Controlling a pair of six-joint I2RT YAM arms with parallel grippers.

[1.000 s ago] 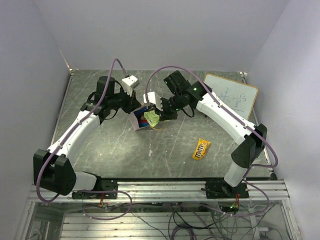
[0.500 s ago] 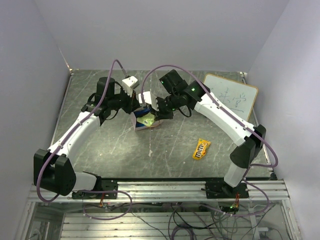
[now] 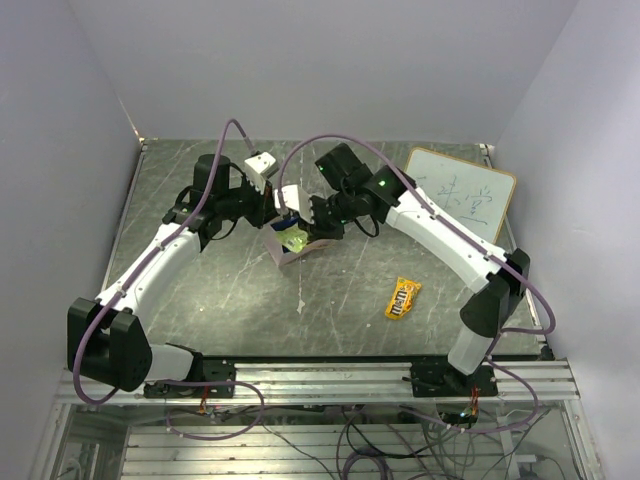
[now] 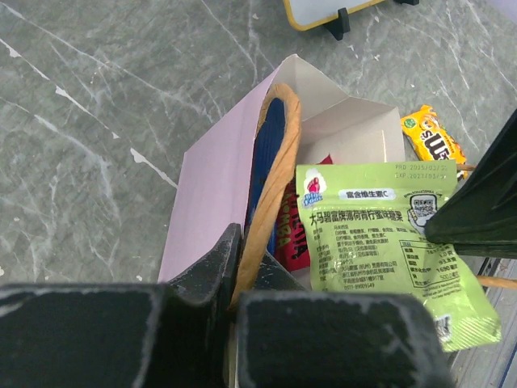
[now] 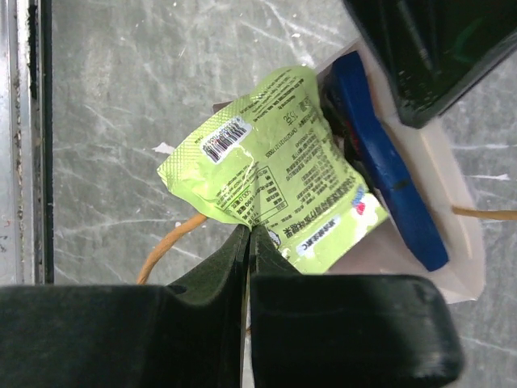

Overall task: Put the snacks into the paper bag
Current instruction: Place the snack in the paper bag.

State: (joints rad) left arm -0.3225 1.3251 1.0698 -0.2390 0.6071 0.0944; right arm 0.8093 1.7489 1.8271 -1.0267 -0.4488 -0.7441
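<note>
Right wrist: jaws clenched on the light green packet, partly inside paper bag.

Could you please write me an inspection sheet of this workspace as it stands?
Surface: grey marbled table, white scuffs.
Job's things: paper bag tilted mid-table, dark blue chip bag inside; light green packet at its mouth; yellow M&M's packet loose, nearer the right arm.
Clutter: white board, far right corner.
Hands: left hand shut on the bag's rim; right hand shut on the green packet.
Cables: purple cables loop over both arms; wires below the front rail.
Surroundings: plain pale walls.
</note>
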